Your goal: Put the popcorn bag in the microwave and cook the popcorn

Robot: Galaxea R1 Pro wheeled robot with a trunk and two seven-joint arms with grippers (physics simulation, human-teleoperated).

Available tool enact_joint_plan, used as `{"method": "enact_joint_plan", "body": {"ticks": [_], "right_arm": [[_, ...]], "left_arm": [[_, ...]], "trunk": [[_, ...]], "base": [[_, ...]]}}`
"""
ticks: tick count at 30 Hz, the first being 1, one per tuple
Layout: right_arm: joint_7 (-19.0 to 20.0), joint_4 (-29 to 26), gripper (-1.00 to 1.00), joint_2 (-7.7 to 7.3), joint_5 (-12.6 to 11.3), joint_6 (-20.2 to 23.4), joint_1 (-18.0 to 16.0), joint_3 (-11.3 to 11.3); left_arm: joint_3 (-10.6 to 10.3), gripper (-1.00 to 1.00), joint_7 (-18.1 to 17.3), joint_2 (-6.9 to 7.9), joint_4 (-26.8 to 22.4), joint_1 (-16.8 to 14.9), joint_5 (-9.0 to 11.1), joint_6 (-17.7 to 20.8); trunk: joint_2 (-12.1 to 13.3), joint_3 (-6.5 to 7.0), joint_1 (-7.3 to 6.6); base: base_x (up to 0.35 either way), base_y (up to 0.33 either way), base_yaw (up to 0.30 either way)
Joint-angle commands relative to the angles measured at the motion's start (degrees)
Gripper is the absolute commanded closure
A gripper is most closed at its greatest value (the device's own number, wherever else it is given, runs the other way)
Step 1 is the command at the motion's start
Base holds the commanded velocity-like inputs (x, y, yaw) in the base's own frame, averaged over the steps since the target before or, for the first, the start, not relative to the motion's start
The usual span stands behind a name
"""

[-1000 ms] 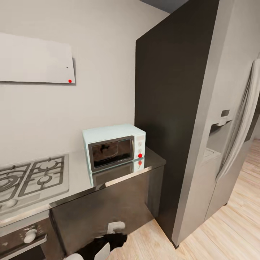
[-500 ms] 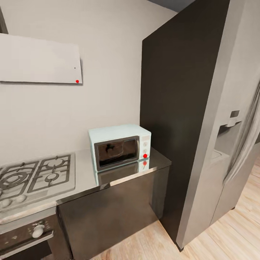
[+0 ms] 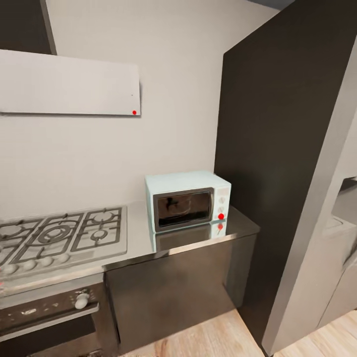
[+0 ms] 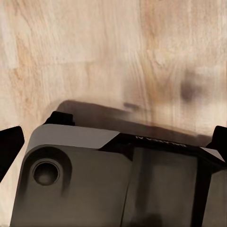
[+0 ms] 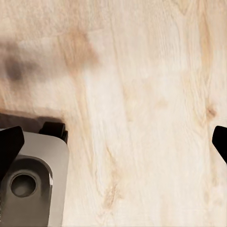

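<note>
The pale mint-blue microwave (image 3: 187, 201) stands with its glass door shut at the right end of the glossy grey countertop (image 3: 238, 225), against the wall. A small red light (image 3: 220, 216) glows under its two white knobs. The popcorn bag and the popcorn are out of view. In the left wrist view, my left gripper (image 4: 113, 142) is open, its black fingertips (image 4: 9, 142) wide apart over my grey base and the wooden floor. In the right wrist view, my right gripper (image 5: 113, 142) is also open above the floor.
A steel gas hob (image 3: 64, 233) lies left of the microwave, with a built-in oven (image 3: 49, 312) below it and a white hood (image 3: 69, 84) above. A tall dark panel (image 3: 277, 148) and a grey fridge (image 3: 342, 238) stand to the right. Light wooden floor (image 3: 208, 342) runs along the cabinets.
The camera has turned left: the whole picture has slid right, with more hob and less fridge in it. The dark arm parts at the bottom edge have left the picture.
</note>
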Motion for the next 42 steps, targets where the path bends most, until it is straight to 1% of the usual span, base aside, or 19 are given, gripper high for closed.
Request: {"method": "enact_joint_plan", "body": {"ticks": [1,11,19,30,36,42], "right_arm": [[0.1,0.2,-1.0,0.0,0.4,-0.4,-0.1,-0.5],[0.0,0.2,-1.0,0.14,0.4,-0.6,-0.1,-0.4],[0.0,0.2,-1.0,-0.06,0.4,-0.7,-0.1,-0.5],[0.0,0.2,-1.0,0.41,0.4,-0.5,-0.1,-0.4],[0.2,0.1,-1.0,-0.08,0.5,-0.1,-0.1,-0.4],[0.5,0.1,-1.0,-0.26,0.8,-0.3,-0.1,-0.1]], "left_arm": [[-0.5,-1.0,0.3,-0.03,0.0,0.0,0.3,-0.1],[-0.5,-1.0,0.3,-0.03,0.0,0.0,0.4,-0.1],[-0.5,-1.0,0.3,-0.03,0.0,0.0,0.4,-0.2],[-0.5,-1.0,0.3,-0.18,0.0,0.0,0.4,-0.2],[-0.5,-1.0,0.3,-0.26,0.0,0.0,0.4,-0.1],[-0.5,-1.0,0.3,-0.37,-0.1,0.0,0.3,-0.1]], "trunk": [[0.0,-0.08,0.0],[0.0,-0.08,0.0],[0.0,-0.08,0.0],[0.0,-0.08,0.0],[0.0,-0.08,0.0],[0.0,-0.08,0.0]], "base": [[0.0,0.0,0.292],[0.0,0.0,0.292],[0.0,0.0,0.292],[0.0,0.0,0.29],[0.0,0.0,0.071],[0.005,-0.005,0.002]]}}
